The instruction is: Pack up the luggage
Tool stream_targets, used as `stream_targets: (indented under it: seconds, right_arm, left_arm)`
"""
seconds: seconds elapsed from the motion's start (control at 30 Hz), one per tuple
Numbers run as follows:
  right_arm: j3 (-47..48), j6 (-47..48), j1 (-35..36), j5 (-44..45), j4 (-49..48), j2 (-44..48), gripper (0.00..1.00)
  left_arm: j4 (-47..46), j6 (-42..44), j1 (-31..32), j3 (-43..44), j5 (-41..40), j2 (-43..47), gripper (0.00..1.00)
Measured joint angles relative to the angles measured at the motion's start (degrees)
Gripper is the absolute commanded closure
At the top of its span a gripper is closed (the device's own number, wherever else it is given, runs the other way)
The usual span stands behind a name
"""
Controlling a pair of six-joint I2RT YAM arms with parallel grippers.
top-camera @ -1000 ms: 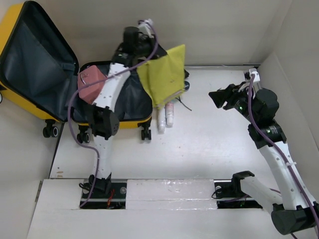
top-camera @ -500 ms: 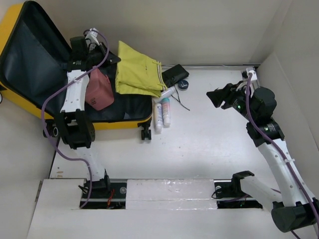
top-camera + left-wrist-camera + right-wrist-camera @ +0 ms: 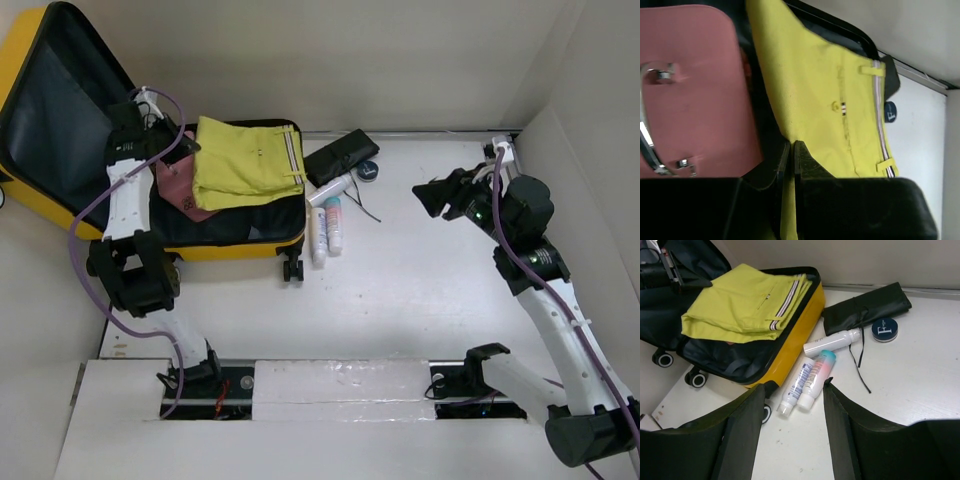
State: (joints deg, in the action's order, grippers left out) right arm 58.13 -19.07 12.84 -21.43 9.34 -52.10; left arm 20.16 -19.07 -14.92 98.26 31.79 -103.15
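label: you read a white "f" on the blue tin [image 3: 884, 330] | change: yellow garment [image 3: 248, 162] now lies on the luggage [image 3: 250, 245], upper left, no longer hanging | left gripper [image 3: 791, 147] pinches the garment | right gripper [image 3: 793, 389] spread

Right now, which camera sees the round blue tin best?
The right wrist view: the blue tin lies whole, lid lettering clear. The top view shows it tiny beside the black pouch; the left wrist view only part beside the yellow garment.
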Motion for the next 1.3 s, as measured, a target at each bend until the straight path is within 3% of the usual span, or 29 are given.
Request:
stream_targets:
  seconds: [0.3,0.4,0.5,0.53,0.57,0.67,0.77,0.8,0.9,0.93,1.03,1.17,1.3]
  right_arm:
    - [-1.0,0.0,0.4,0.0,-0.2,0.5,0.43]
    - [-1.0,0.0,0.7,0.0,-0.4,0.5,0.43]
    - [-1.0,0.0,1.2,0.0,-0.4,0.5,0.43]
    - [-1.0,0.1,1.4,0.0,-0.4,0.4,0.43]
    - [-1.0,0.1,1.7,0.0,-0.4,0.3,0.43]
    - [-1.0,0.2,3.3,0.8,-0.8,-0.8,0.51]
    - [-2.7,0.1,6.6,2.6,-3.3,-4.3,0.78]
    - [-3.3,0.0,8.0,3.5,-4.1,-6.2,0.79]
    - [-4.0,-0.4,12.0,6.1,-6.2,-15.2,0.65]
    - [-3.9,-0.4,13.2,7.0,-7.0,-19.1,0.54]
    - [-3.0,-0.6,15.4,8.7,-7.5,-30.8,0.4]
    - [-0.2,-1.4,16.3,11.5,-7.4,-41.8,0.34]
    - [5.3,-1.9,16.4,13.7,-8.3,-48.7,0.34]
  left_arm:
    - [2.0,1.4,0.2,-1.3,-7.0,0.4,1.0]
    - [2.0,1.4,0.2,-1.3,-8.1,0.5,0.78]
    - [1.7,0.9,-0.1,-1.3,-9.5,1.0,0.63]
    - [1.6,0.6,-0.1,-1.3,-9.9,1.4,0.53]
    - [1.5,0.5,0.0,-1.3,-10.8,2.0,0.5]
    - [1.5,-0.3,1.9,-1.2,-14.8,5.6,0.42]
    - [-0.3,-0.8,8.1,-1.2,-20.4,11.7,0.37]
    - [-1.9,-1.2,10.6,-1.5,-21.0,14.0,0.37]
    - [-8.5,-2.3,20.5,-6.4,-23.5,23.6,0.37]
    - [-11.1,-2.4,24.6,-9.1,-25.0,27.0,0.37]
    - [-17.0,-3.6,35.2,-19.4,-29.0,35.8,0.38]
    - [-22.7,-6.6,42.0,-37.1,-34.0,44.7,0.38]
    - [-24.4,-10.5,42.4,-53.9,-35.3,49.9,0.39]
